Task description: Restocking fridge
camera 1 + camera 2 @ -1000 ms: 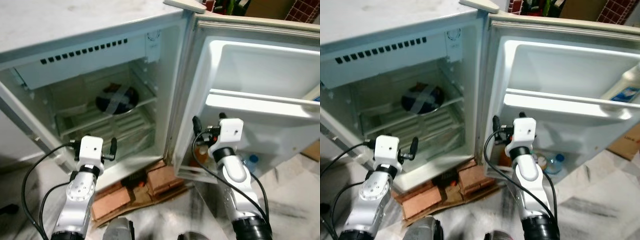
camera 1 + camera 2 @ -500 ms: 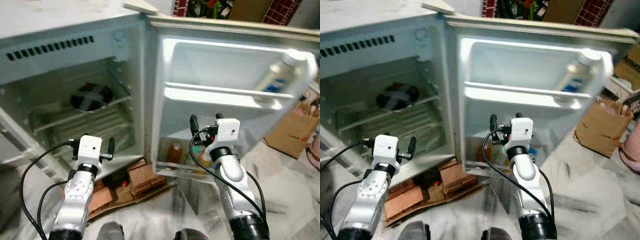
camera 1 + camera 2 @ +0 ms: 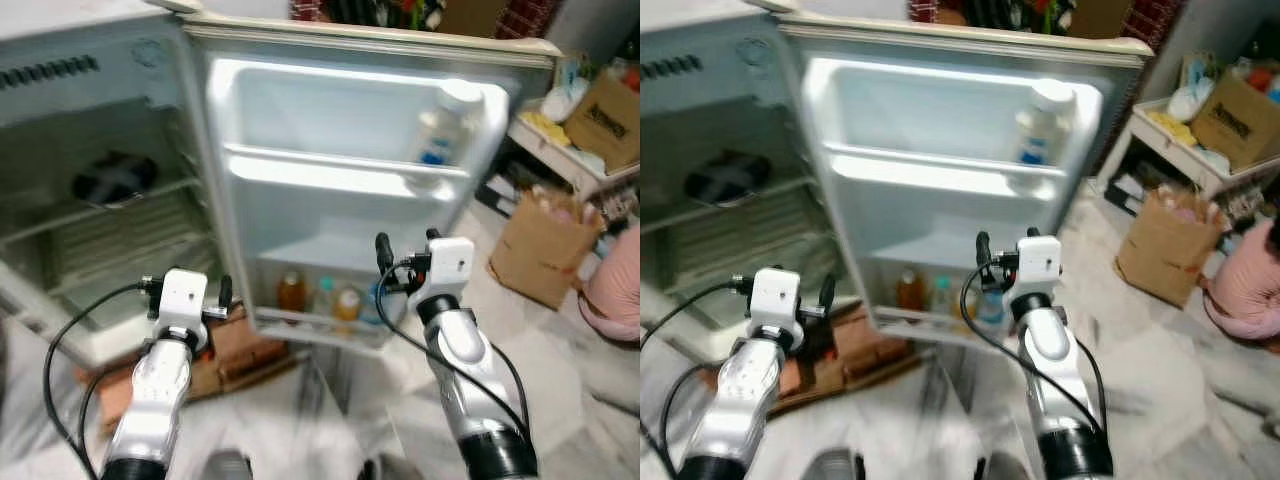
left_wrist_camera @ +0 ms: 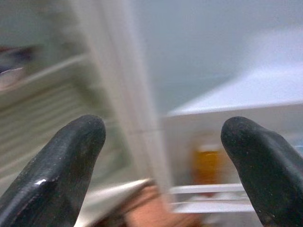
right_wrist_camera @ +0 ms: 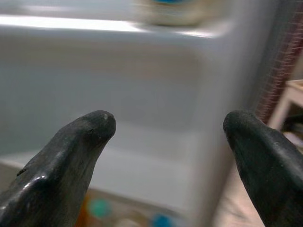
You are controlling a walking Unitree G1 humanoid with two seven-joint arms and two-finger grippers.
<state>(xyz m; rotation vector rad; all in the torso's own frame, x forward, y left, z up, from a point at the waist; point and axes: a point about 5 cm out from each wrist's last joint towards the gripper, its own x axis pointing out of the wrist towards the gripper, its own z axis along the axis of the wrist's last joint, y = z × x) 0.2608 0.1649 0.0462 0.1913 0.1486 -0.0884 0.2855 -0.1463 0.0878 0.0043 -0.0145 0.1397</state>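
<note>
The small white fridge stands open, its door swung wide in front of me. A white bottle with a blue label leans on the upper door shelf. Several small bottles, one of them amber, stand in the bottom door shelf. A dark round dish rests on a wire shelf inside. My left gripper is open and empty near the hinge side of the door, also seen at close range. My right gripper is open and empty before the lower door, likewise close up.
Bricks and cardboard prop up the fridge's base. To the right are a brown paper bag and a low white rack with a cardboard box. A person in pink sits at the far right on the marble floor.
The whole picture has slid left as the camera turned right, bringing the door, the bag and the person into view. Both grippers keep the same open pose.
</note>
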